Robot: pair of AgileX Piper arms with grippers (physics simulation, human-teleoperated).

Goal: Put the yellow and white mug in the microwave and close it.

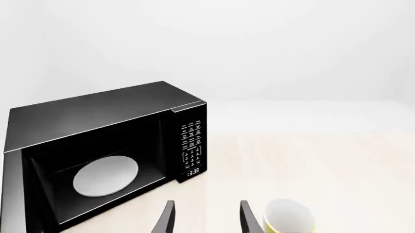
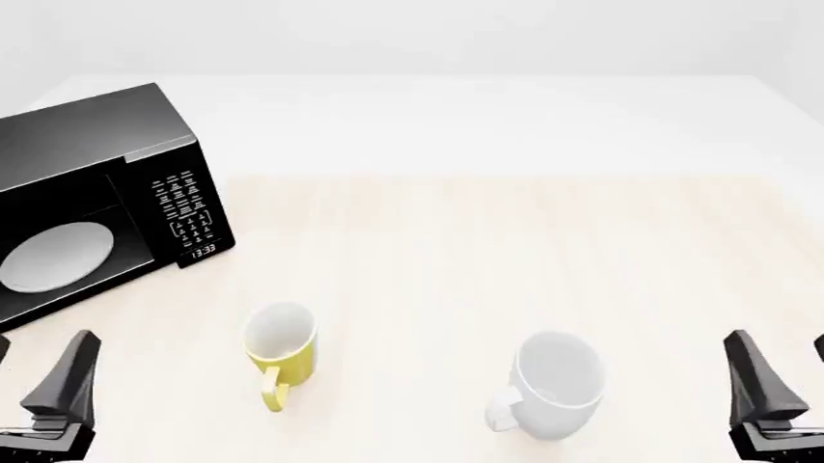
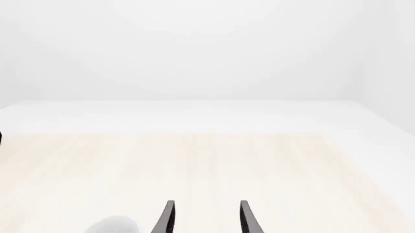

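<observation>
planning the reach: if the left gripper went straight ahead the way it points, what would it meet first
Likely nothing: the left gripper points past the microwave, with the yellow and white mug off to the other side. Depth is uncertain.

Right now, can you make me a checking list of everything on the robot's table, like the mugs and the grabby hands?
Surface: pale wood-look table, bare in the middle.
Job's things: yellow and white mug upright on the table, handle toward the arms; microwave at far left, door open, white turntable plate showing inside, nothing on it.
Clutter: all-white mug standing to the right of the yellow one, apart from it.
Grippers: left gripper open, holding nothing; right gripper open, holding nothing.
Cables: nothing seen.
Surroundings: plain white walls, nothing else seen.
</observation>
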